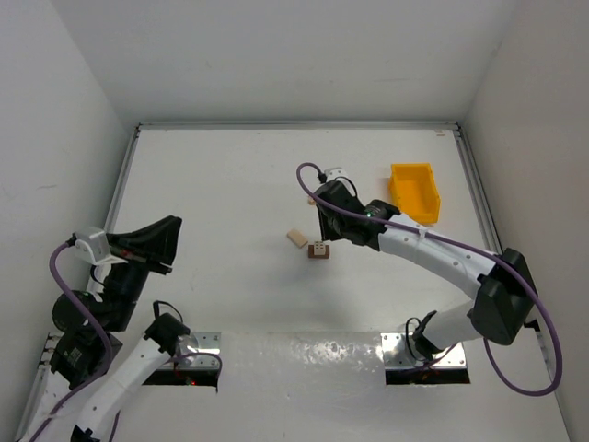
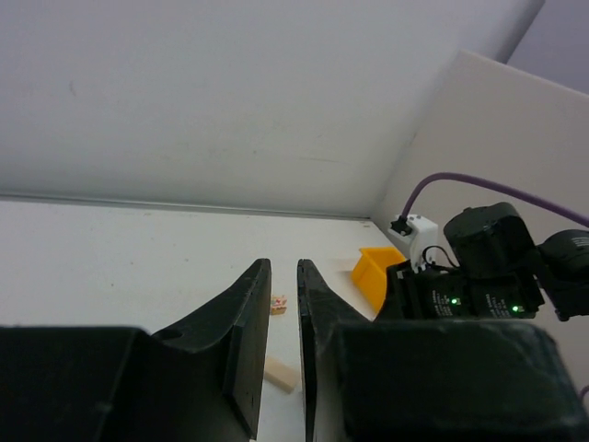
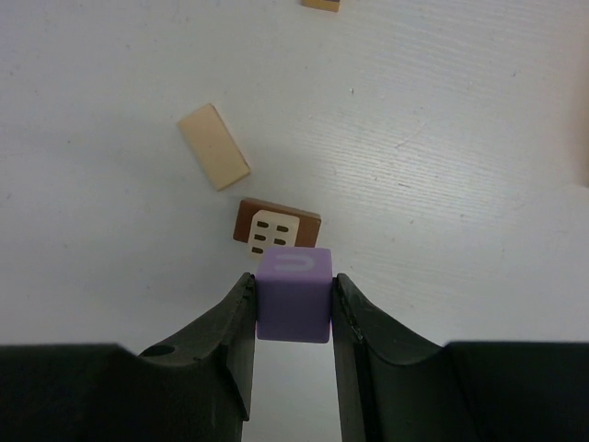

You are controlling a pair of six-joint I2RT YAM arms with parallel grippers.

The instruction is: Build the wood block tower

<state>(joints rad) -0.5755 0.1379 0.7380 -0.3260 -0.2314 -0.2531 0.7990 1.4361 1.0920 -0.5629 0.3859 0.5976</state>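
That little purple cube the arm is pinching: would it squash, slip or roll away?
Probably stiff: the purple cube shows square edges while pinched in the right gripper. Its flat sides likely grip well and shouldn't roll. It looks like painted wood, so probably light.

White table (image 1: 230,184), plain white walls (image 1: 276,55)

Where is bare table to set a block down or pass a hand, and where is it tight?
Bare: the wide stretch between the left gripper and the tan block, and the near table before the brown block. Tight: the right gripper, holding the purple block, sits close by both.
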